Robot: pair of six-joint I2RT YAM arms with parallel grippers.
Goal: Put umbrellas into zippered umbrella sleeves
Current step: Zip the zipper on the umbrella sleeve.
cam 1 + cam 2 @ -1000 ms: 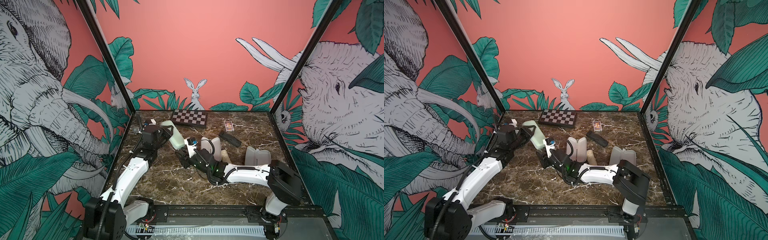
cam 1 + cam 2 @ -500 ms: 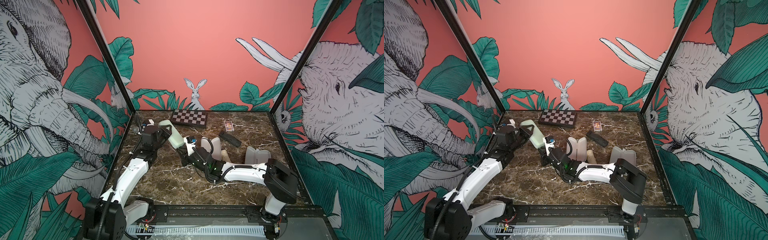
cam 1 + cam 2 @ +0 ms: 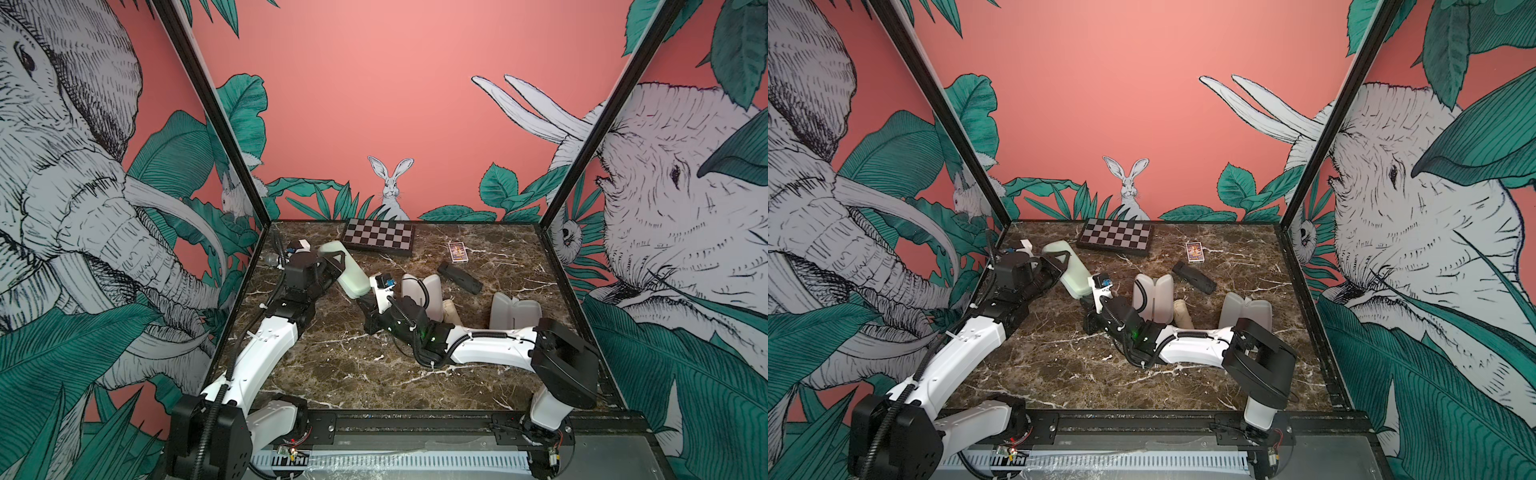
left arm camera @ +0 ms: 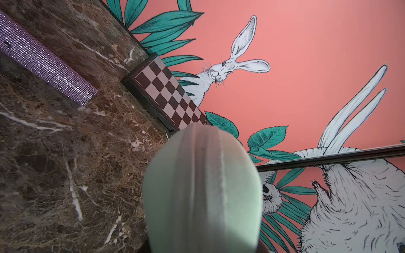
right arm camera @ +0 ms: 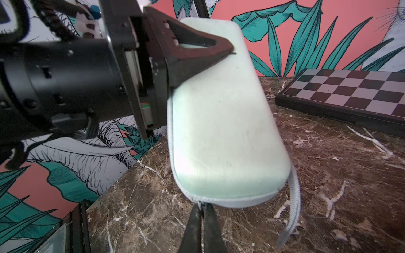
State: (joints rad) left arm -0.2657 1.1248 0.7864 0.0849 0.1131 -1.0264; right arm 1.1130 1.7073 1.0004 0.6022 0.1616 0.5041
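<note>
Left claw (image 3: 341,269): clamped across the upper part of the mint green sleeve (image 5: 223,122), one black finger flat on its broad face, holding it clear of the marble table (image 3: 332,374).
Mint green sleeve: halves together and tilted, upper end toward the back left corner, lower end toward the middle of the table; a grey strap (image 5: 293,192) hangs from the lower end.
Right claw (image 5: 202,209): fingers pressed together with hardly a gap, pinching the zipper pull (image 5: 199,203) at the sleeve's lower end.
Checkered board (image 3: 379,236): flat on the marble against the back wall.
Cream sleeve (image 3: 434,291): open, standing on edge just behind the right wrist.
Cream umbrella (image 3: 451,309): lying just beside the cream sleeve, between the two open sleeves.
Card box (image 3: 457,252): near the back, right of the board.
Black umbrella (image 3: 460,277): lying on the marble, apart from every sleeve.
Second open sleeve (image 3: 519,309): standing open near the right arm's elbow, pale lining toward the camera; shell colour cannot be told.
</note>
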